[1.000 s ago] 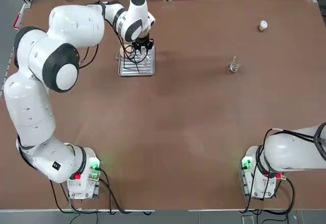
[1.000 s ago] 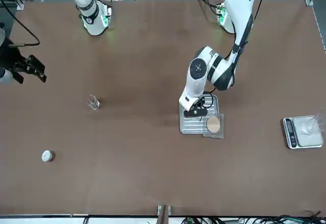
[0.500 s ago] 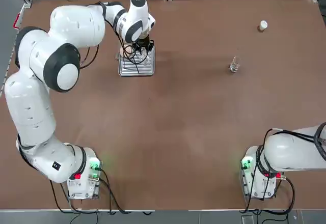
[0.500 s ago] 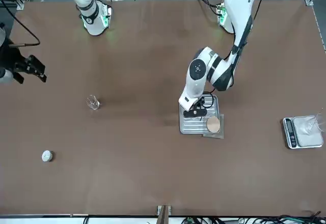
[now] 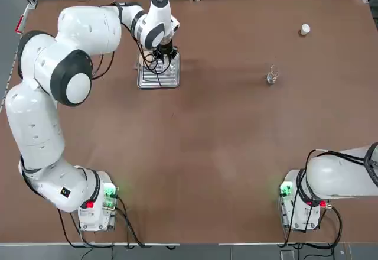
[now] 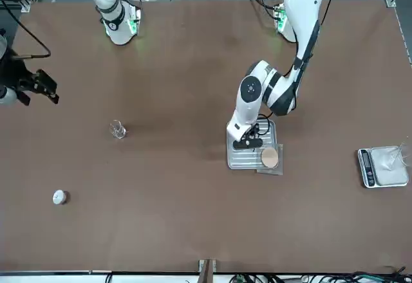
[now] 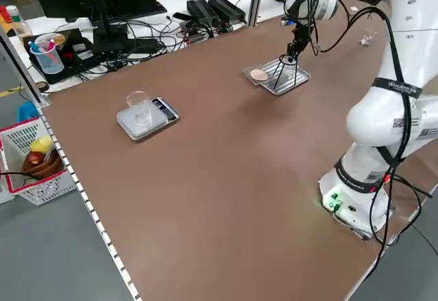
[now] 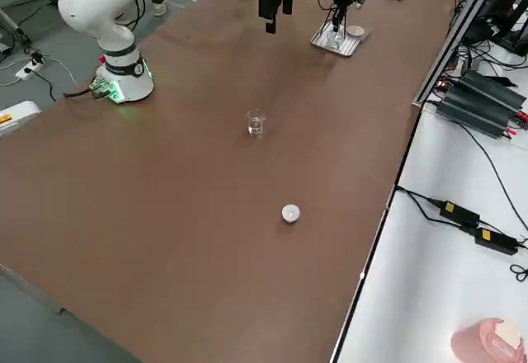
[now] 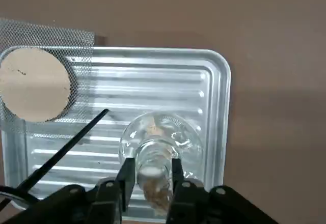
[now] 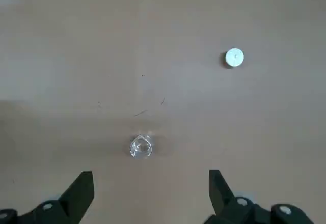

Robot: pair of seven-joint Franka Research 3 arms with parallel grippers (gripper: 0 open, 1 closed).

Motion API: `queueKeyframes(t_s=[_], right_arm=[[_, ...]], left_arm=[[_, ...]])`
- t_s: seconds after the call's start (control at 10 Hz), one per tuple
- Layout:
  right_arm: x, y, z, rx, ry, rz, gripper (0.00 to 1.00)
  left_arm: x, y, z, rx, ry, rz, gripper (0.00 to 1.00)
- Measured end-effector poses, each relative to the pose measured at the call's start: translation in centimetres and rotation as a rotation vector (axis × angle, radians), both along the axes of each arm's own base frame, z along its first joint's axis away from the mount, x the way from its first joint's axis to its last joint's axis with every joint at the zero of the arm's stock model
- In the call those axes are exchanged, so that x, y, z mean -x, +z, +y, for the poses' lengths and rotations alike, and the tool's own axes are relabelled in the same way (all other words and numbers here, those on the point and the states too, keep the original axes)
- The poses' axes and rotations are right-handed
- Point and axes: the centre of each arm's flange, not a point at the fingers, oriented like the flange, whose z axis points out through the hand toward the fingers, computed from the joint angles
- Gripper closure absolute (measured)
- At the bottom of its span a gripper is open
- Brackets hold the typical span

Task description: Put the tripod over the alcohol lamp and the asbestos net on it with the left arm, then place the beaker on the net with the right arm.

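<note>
Over the brown table (image 5: 207,153), the part-open left tool (image 9: 154,160) straddles the alcohol lamp (image 9: 154,178); the right tool (image 10: 152,173) gapes empty.

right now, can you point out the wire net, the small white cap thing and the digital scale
wire net (image 9: 34,84): left wrist view, on its round tan centre
small white cap thing (image 10: 234,57): right wrist view, middle of its round top
digital scale (image 6: 391,177): front view, bare part of its pale weighing plate

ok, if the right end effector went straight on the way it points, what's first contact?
Right end effector: probably the brown tabletop. The beaker lies close to that line, might be clipped; depth unclear.
</note>
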Motion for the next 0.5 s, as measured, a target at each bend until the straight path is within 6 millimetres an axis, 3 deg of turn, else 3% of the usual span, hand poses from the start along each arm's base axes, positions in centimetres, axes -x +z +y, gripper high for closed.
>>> queueKeyframes(t_s=[0.5], right_arm=[[0.03,-0.03,0.00,0.000,0.000,0.003,0.00]], left_arm=[[-0.03,0.21,-0.11,0.003,-0.001,-0.003,0.74]])
